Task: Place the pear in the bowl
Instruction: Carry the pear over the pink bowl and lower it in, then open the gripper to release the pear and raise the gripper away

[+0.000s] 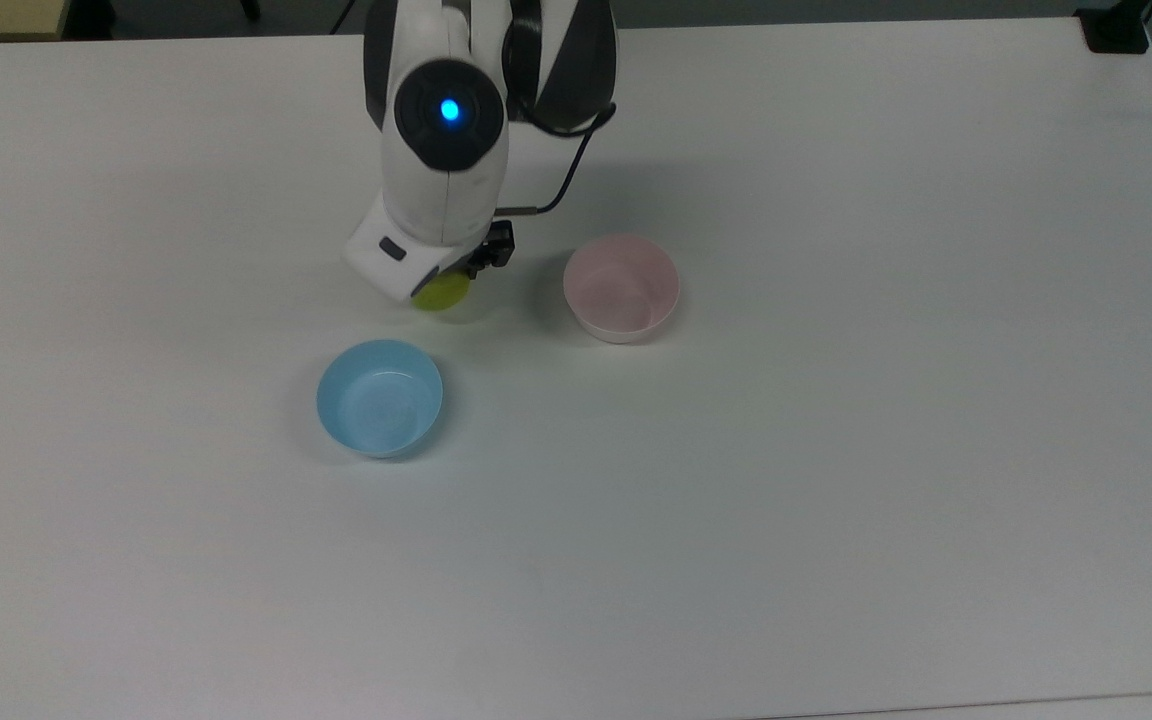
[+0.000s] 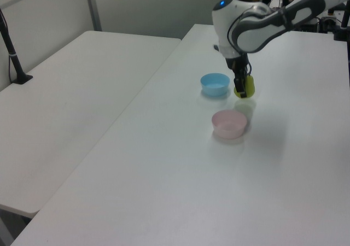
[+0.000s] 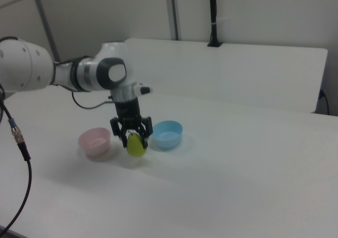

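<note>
White and broad, the tabletop (image 1: 836, 450) carries two small bowls and, above them, the arm. We see grey partition walls behind in the left view and the right view, with a second white table beyond.

We find the tool (image 3: 132, 136) pointing down at a slight tilt, its two dark fingers (image 3: 122, 135) clenched on the pear (image 3: 137, 144) from either side, near its narrow upper part. In the right view the pear hangs below the fingers, upright, its rounded bottom just clear of the tabletop with a soft shadow under it. We read it as yellow-green, smooth, wider below and narrower above; we cannot make out its stem behind the fingers. In the top view we see the pear (image 1: 442, 291) as a yellow-green sliver poking out under the arm's white wrist. In the left view the pear (image 2: 246, 86) shows beside the black fingers, lifted off the tabletop.

We see the bowl (image 1: 622, 287), pale pink inside with a whitish outer wall, standing upright and apart from the pear, to the top view's right of it. We see the light blue bowl (image 1: 380, 397) near the pear too, below it in the top view. In the right view the pear hangs between the two bowls, pink (image 3: 95, 141) on the right view's left and blue (image 3: 167, 134) on the right view's right.
</note>
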Robot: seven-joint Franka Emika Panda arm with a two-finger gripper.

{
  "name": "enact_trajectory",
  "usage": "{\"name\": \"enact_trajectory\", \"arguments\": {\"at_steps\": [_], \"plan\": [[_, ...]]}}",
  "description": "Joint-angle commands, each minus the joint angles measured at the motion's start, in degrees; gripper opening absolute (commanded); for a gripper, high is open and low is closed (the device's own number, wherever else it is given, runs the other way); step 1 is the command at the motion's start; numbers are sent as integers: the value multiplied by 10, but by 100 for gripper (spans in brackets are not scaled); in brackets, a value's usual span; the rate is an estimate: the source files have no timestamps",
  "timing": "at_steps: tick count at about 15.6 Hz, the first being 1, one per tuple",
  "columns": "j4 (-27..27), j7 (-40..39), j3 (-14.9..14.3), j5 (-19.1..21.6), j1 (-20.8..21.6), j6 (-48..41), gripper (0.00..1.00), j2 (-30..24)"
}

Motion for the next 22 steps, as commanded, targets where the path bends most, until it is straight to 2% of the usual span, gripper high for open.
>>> {"name": "enact_trajectory", "arguments": {"at_steps": [1, 5, 8, 13, 15, 17, 19, 22], "plan": [[1, -21, -13, 39, 19, -29, 21, -53], [25, -16, -49, 90, 94, -31, 21, -47], [31, -5, -51, 111, 141, -24, 24, -37], [30, 40, -50, 111, 190, 23, 28, 11], [30, 39, -50, 109, 198, 38, 38, 26], [29, 39, -50, 106, 203, 39, 62, 29], [29, 40, -50, 105, 202, 39, 100, 32], [29, 42, -45, 104, 196, 37, 100, 26]]}}
